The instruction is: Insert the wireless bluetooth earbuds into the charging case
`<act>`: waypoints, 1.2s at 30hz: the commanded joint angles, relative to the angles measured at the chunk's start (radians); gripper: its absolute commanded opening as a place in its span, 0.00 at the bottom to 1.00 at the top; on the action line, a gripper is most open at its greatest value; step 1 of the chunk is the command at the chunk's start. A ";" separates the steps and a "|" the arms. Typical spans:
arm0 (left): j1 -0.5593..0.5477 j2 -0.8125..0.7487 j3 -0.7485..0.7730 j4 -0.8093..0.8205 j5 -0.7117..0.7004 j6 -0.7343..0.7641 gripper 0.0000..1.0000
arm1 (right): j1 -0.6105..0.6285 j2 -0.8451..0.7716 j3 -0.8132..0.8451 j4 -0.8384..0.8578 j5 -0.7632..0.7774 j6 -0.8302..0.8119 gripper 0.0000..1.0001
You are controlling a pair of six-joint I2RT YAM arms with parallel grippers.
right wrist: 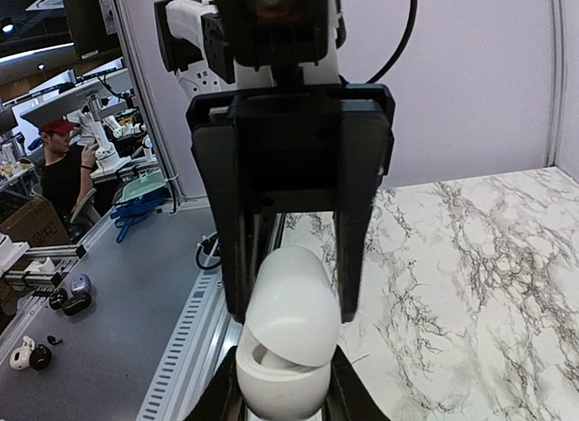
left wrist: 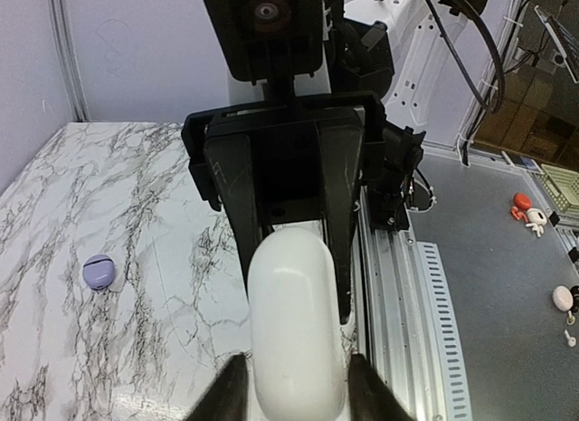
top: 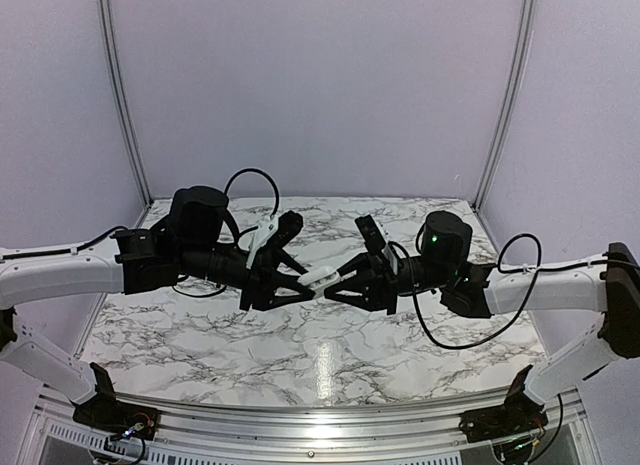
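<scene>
A white charging case hangs in mid-air above the marble table, between both grippers. My right gripper is shut on its base. The lid stands partly open, and a whitish earbud shows inside the gap. My left gripper opens round the lid end of the case, with its fingers flanking the lid. In the top view, the left gripper and right gripper meet tip to tip. A small lilac rounded thing lies on the table; I cannot tell whether it is a bud or a case.
An aluminium rail runs along the table's near edge. Beyond it, off the table, small red and white things and a pinkish one lie on a grey surface. A person in a red cap sits off to the side.
</scene>
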 commanded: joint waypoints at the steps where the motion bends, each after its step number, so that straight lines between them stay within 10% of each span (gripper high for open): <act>1: 0.005 -0.031 0.003 0.025 -0.009 0.003 0.52 | -0.006 -0.010 0.009 0.009 -0.023 -0.001 0.11; 6: 0.006 -0.046 0.004 0.034 -0.004 -0.017 0.66 | -0.004 -0.015 0.012 -0.034 -0.017 -0.036 0.04; 36: 0.031 0.000 0.056 -0.004 -0.017 0.008 0.64 | 0.015 0.007 0.071 -0.161 0.033 -0.103 0.00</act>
